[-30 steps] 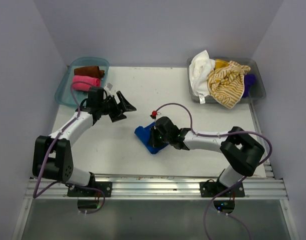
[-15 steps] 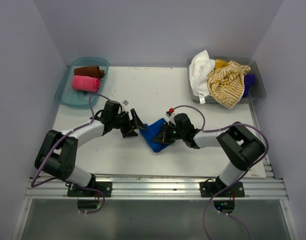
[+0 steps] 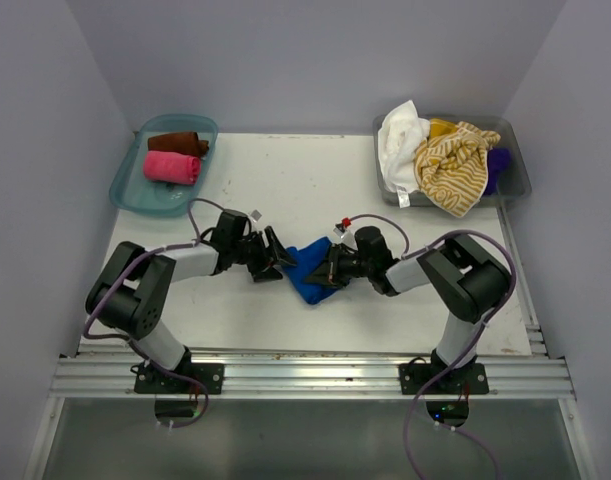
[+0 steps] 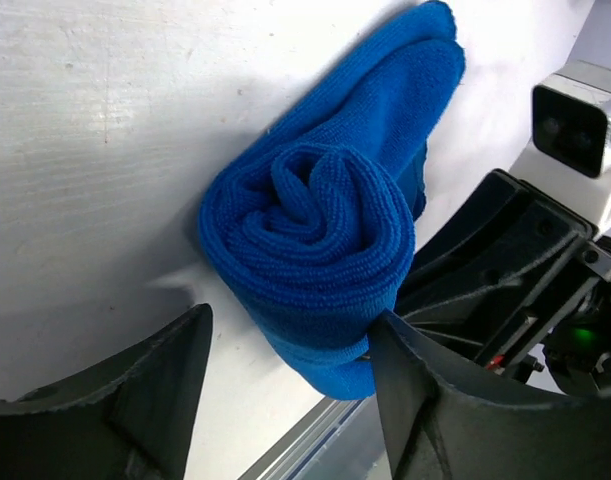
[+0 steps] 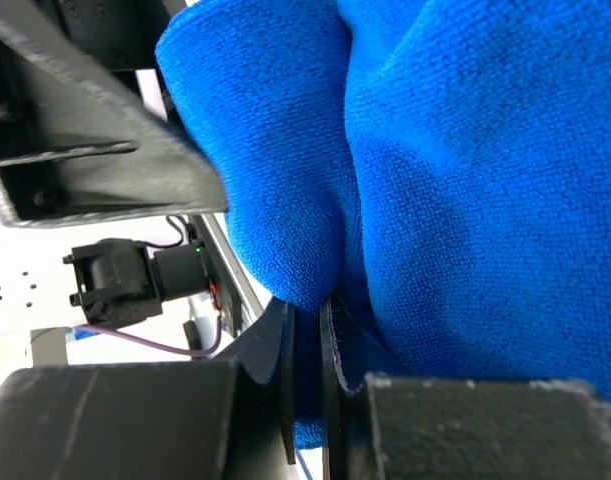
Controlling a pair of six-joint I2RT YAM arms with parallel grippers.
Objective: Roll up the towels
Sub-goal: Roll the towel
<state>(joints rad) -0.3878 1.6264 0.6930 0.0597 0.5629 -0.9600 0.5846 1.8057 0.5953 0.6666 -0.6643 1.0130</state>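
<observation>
A royal blue towel lies part rolled at mid table. Its spiral end faces the left wrist camera. My left gripper is at the roll's left end, open, its jaws either side of that end. The right finger touches the cloth and the left finger stands apart from it. From the right, my right gripper is shut on a fold of the blue towel, the cloth pinched between its jaws.
A teal tray at the back left holds a pink roll and a brown roll. A grey bin at the back right holds white, yellow-striped and purple towels. Walls close in both sides.
My left arm came down to the blue towel, its jaws narrowing. My right gripper stayed almost in place with the towel.
</observation>
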